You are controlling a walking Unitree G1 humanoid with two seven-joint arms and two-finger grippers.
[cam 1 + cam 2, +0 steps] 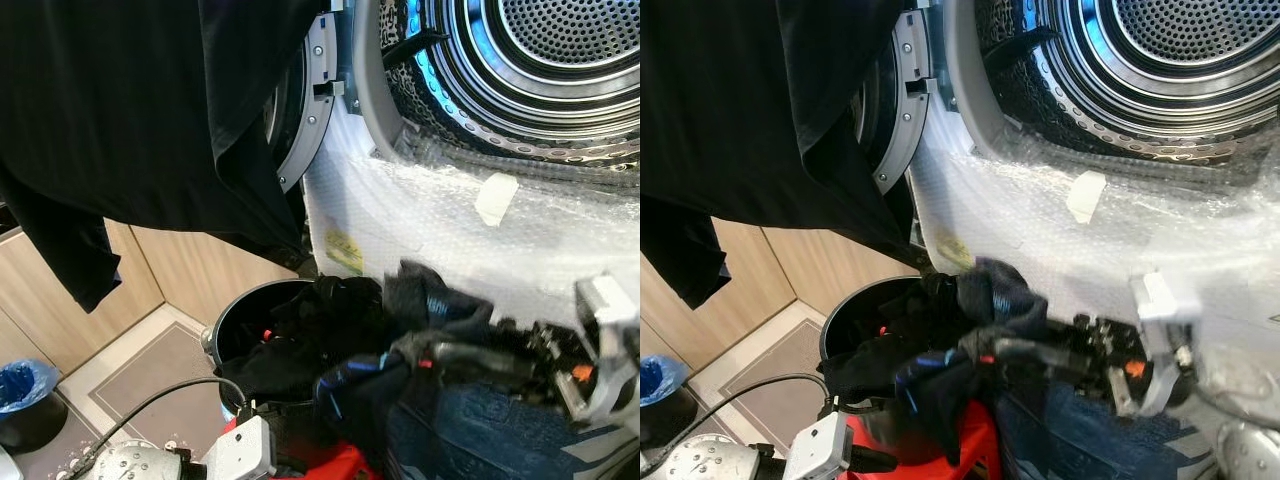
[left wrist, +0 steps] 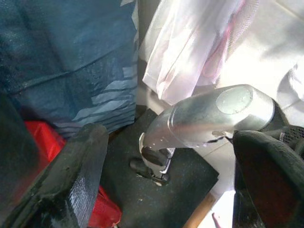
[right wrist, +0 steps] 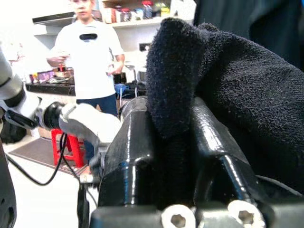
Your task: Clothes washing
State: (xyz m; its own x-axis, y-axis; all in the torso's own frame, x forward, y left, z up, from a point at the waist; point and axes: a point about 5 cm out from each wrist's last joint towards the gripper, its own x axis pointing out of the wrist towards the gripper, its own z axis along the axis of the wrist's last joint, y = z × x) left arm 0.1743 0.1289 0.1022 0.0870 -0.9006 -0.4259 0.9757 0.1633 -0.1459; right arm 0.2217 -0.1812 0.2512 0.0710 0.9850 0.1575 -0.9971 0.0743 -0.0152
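No words, brands or numbers can be read anywhere. A yellow sticker point(image 1: 343, 250) is seen on the washing machine point(image 1: 480, 225) front, near its lower left corner (under the bubble wrap), but its print is too blurred to be made out. A blank piece of tape point(image 1: 494, 198) is stuck just under the drum opening.

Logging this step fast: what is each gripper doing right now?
Left gripper: open, holding nothing, fingers spread above a dark mat.
Right gripper: shut on a dark garment, lifted beside the laundry basket.
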